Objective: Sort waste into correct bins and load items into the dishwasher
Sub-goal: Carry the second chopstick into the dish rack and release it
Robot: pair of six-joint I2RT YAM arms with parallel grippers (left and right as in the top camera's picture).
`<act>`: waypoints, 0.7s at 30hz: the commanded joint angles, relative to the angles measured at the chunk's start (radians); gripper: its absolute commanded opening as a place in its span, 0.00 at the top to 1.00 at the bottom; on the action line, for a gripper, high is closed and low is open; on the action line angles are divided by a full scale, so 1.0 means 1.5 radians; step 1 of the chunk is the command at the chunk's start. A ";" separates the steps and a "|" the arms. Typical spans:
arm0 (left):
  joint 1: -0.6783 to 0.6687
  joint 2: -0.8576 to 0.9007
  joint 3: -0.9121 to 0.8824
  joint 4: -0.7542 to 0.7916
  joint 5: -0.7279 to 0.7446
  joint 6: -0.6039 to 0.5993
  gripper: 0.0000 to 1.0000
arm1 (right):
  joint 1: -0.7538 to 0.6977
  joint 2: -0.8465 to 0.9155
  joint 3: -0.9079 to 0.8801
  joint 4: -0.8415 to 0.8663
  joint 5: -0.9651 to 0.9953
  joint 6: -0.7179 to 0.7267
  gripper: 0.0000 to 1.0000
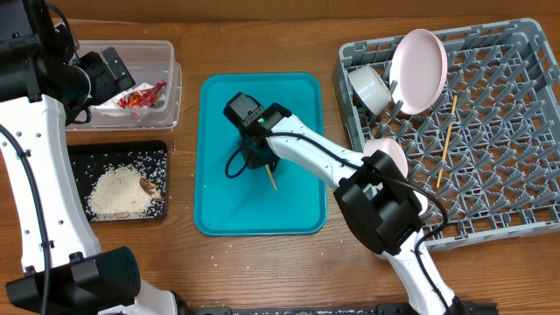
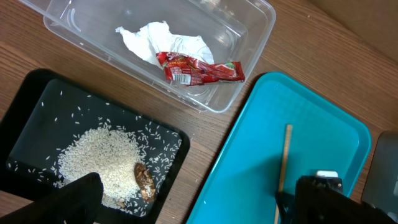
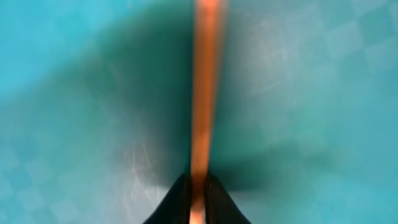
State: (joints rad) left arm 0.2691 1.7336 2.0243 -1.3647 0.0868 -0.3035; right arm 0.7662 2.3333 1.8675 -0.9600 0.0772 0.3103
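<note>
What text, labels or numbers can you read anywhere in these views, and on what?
On the red wrapper in the clear tub: pale print on a label patch, too small and blurred to read.
On the teal tray, black tray, dish rack and chopstick: no lettering visible.

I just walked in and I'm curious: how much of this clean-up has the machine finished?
Mostly done: napkin and red wrapper lie in the clear tub, rice in the black tray; plate, bowls and one chopstick sit in the grey rack. In hand: the right tool is pinched on the second chopstick at the teal tray. Left: carrying it to the rack.
</note>
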 commanded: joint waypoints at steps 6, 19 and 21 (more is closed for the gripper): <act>0.003 -0.001 0.015 0.000 0.005 0.008 0.00 | -0.005 0.024 0.045 -0.067 -0.018 0.005 0.96; 0.003 -0.001 0.015 0.000 0.005 0.008 0.00 | -0.108 -0.162 0.307 -0.318 0.043 0.025 0.96; 0.003 -0.001 0.015 0.000 0.005 0.008 0.00 | -0.151 -0.201 0.307 -0.349 0.067 0.046 0.96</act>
State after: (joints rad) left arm 0.2691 1.7336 2.0243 -1.3647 0.0868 -0.3035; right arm 0.6300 2.1708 2.2883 -1.4410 0.0959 0.3283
